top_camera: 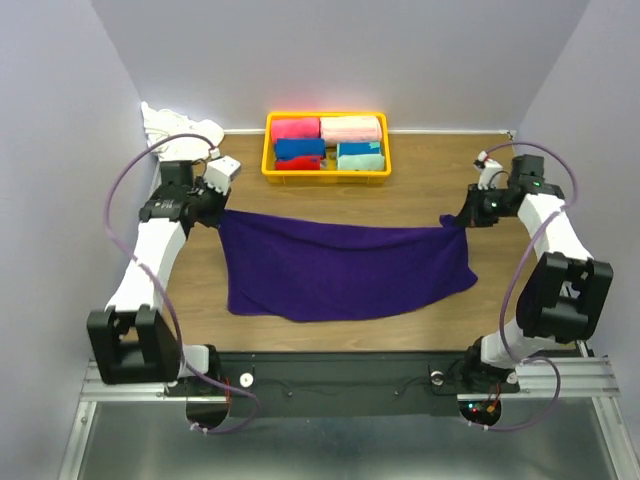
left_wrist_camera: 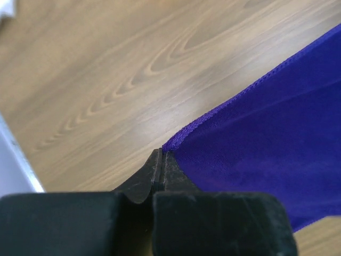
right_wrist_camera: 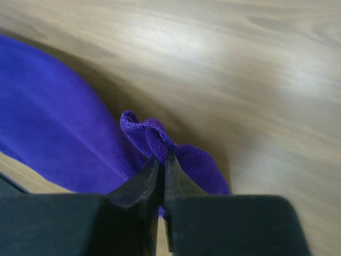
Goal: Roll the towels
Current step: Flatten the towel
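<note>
Left claw (top_camera: 218,212): closed, pinching the far left corner of the purple towel (top_camera: 340,268) at its hem
Purple towel: spread on the wooden surface (top_camera: 430,175), long axis running left to right from one claw to the other
Yellow basket (top_camera: 326,173): beyond the towel, holding rolled towels (top_camera: 350,128)
Right claw (top_camera: 458,220): closed on the bunched far right corner
Key relation: both claws hold the far edge; the towel's body lies on their near side, neither claw nearer

Purple towel (left_wrist_camera: 266,138) — cropped by right edge.
</note>
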Controlling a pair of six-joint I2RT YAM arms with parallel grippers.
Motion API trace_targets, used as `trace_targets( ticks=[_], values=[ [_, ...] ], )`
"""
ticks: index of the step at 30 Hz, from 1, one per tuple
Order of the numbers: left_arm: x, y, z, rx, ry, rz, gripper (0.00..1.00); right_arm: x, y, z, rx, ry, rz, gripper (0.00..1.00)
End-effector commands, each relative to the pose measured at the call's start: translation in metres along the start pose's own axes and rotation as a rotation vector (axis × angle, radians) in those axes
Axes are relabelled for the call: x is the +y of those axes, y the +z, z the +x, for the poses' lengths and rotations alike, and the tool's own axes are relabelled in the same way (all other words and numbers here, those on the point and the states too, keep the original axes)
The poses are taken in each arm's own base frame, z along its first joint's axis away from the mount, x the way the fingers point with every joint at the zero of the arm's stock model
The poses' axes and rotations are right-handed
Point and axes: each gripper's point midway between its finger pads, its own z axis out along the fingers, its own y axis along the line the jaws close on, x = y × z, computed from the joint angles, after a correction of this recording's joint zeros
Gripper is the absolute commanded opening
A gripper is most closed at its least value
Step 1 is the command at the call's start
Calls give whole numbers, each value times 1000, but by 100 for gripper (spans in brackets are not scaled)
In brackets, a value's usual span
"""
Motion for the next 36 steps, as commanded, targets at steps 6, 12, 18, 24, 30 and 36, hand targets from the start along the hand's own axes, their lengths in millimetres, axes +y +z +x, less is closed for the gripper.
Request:
trace_targets(
  ticks=[6, 12, 18, 24, 30, 36],
  values=[
    [57, 57, -3, 56, -106, -129, 67, -49, 35, -71, -92, -14, 183, 100],
    [42, 27, 20, 98, -63, -71, 80, -44, 3, -16, 59, -192, 244, 97],
    [-12, -9, 84, 259, 81, 140, 64, -35, -4, 86, 414, -244, 128, 69],
    [-61, -48, 156, 401, 316, 337, 58, -27, -10, 152, 598, -266, 37, 60],
    [-77, -48, 198, 435, 413, 376, 62, -19, 0, 177, 664, -191, -15, 63],
    [-80, -35, 196, 407, 419, 425, 66, -24, 22, 174, 636, -121, -13, 57]
  ],
)
